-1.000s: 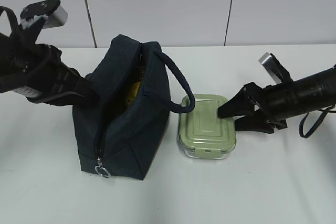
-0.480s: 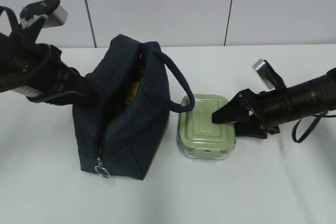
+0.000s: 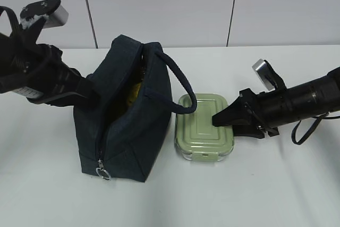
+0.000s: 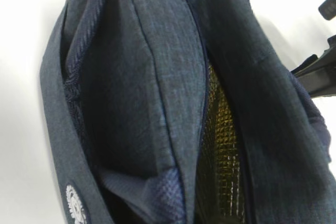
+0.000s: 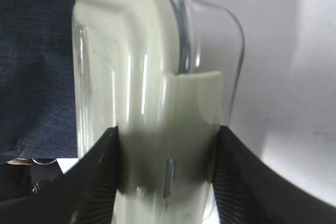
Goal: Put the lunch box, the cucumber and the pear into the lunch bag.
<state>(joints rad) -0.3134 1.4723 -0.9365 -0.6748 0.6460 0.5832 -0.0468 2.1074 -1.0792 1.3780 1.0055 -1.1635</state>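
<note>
Right now the right tool (image 5: 167, 174) clamps the lunch box (image 3: 206, 126) on the bench (image 3: 276, 184), just beside the open lunch bag (image 3: 127, 115) — the left tool is clenched. Smooth glass side — a slip looks possible when lifting.

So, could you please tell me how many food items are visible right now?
0: the yellow inside the open lunch bag is its shiny lining. The cucumber isn't visible and may be hidden deeper inside.
</note>
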